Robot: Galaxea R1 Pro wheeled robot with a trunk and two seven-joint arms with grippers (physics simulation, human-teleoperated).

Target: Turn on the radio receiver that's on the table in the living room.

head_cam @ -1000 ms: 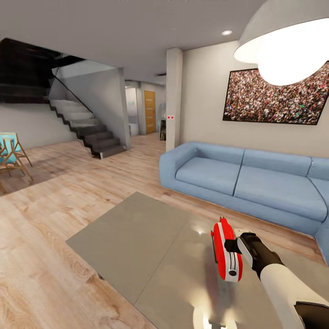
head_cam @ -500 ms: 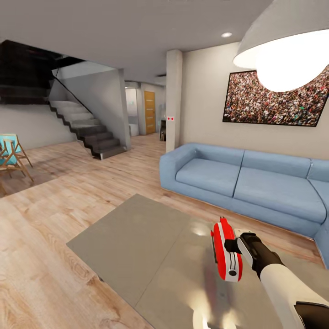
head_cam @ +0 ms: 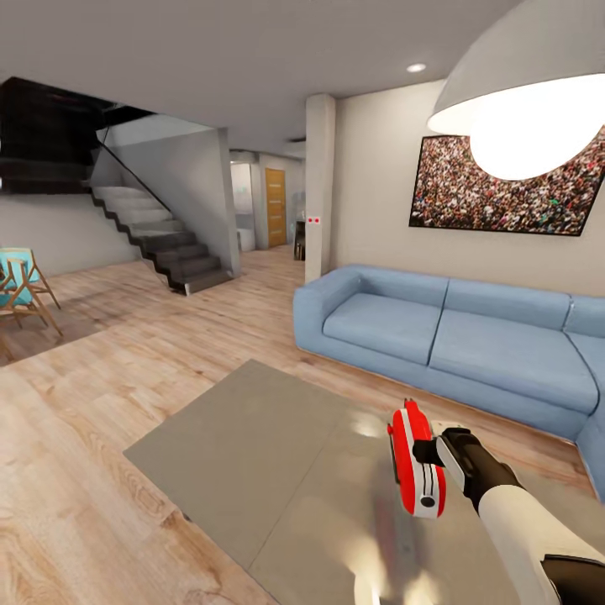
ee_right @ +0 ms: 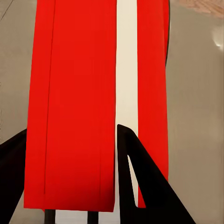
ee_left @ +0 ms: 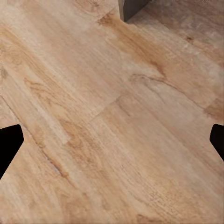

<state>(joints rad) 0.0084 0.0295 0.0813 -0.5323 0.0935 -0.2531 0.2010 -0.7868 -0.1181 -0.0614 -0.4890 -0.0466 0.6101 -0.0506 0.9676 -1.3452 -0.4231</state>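
The radio receiver (head_cam: 416,470), a glossy red box with a white stripe, stands on edge over the right part of the grey-beige table (head_cam: 252,437). My right gripper (head_cam: 435,454) is against its side, shut on it. In the right wrist view the red radio receiver (ee_right: 79,93) lies close up; the right gripper (ee_right: 70,130) has one dark finger at its edge and the other across its white stripe, with the table (ee_right: 196,116) behind. My left gripper (ee_left: 112,140) is open over wood floor.
A blue sectional sofa (head_cam: 454,336) runs behind the table, under a crowd picture (head_cam: 470,189) and a dome lamp (head_cam: 521,101). A pillar (head_cam: 319,185), stairs (head_cam: 160,235) and a folding chair (head_cam: 21,290) stand farther left on the plank floor. A dark table leg (ee_left: 133,7) is near the left gripper.
The whole head view has shifted slightly, so the table's near corner sits a little lower. The right gripper and the radio receiver keep the same pose together.
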